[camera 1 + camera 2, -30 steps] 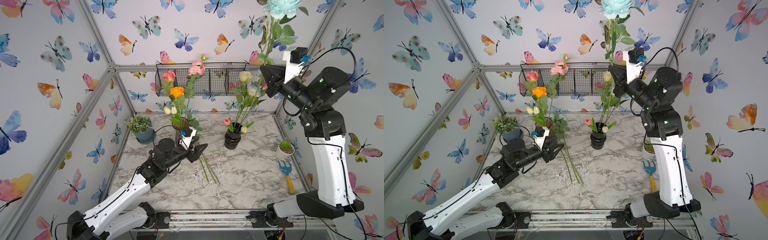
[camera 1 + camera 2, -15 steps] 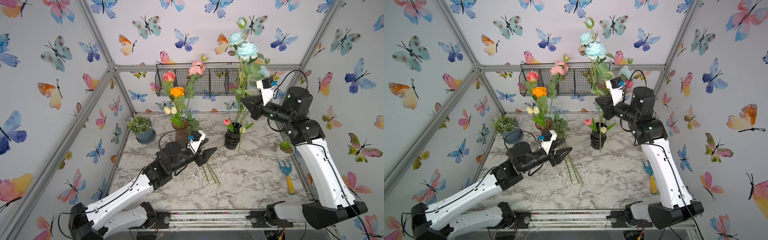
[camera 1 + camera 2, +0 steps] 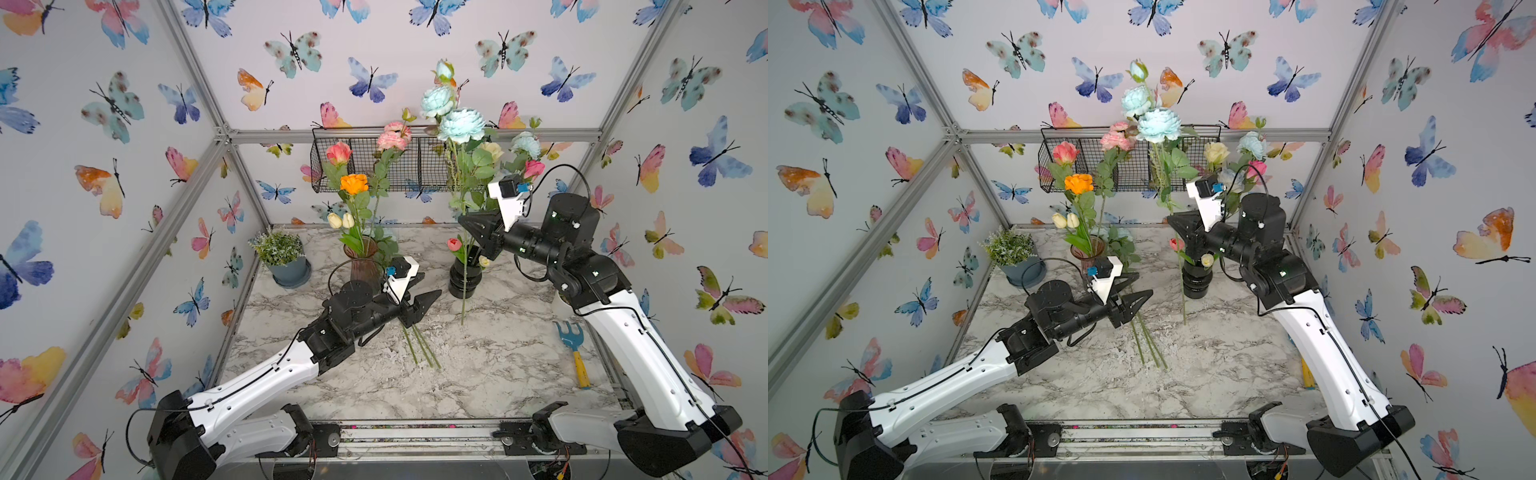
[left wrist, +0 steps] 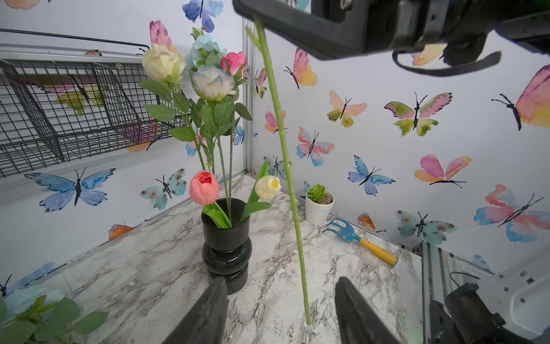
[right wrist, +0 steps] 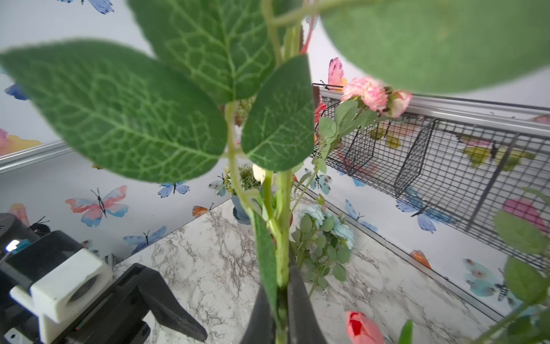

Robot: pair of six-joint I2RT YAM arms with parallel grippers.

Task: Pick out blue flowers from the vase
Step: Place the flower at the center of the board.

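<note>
In both top views: blue flower (image 3: pixel 461 124) clamped mid-stem in the right claw (image 3: pixel 467 222), fully clear of the black vase (image 3: pixel 465 282). Sits far lower than a second ago, when held up near the roof. Hangs upright now, stem foot well above the surface (image 3: pixel 498 374) just in front of the vase. Left claw (image 3: pixel 430 284) spread open and empty, pushed forward toward that stem since then, above the laid-out stems (image 3: pixel 419 345). Another pale blue bloom (image 3: pixel 525 145) left among the vase's flowers.

From the left wrist: held stem (image 4: pixel 285 166) dropping between the parted claw fingers (image 4: pixel 208 312), touching neither. Tip well above the surface. White rose tinged blue (image 4: pixel 212 82) and the pale blue bloom waiting in the vase.

From the right wrist: black fingers (image 5: pixel 300 312) pinched tight on the stem, leaves filling the frame. Picked blue blooms (image 5: pixel 339 230) lying on the surface beyond.

Reads as one more flower out and coming down for laying or a handover, with at least two to go.
</note>
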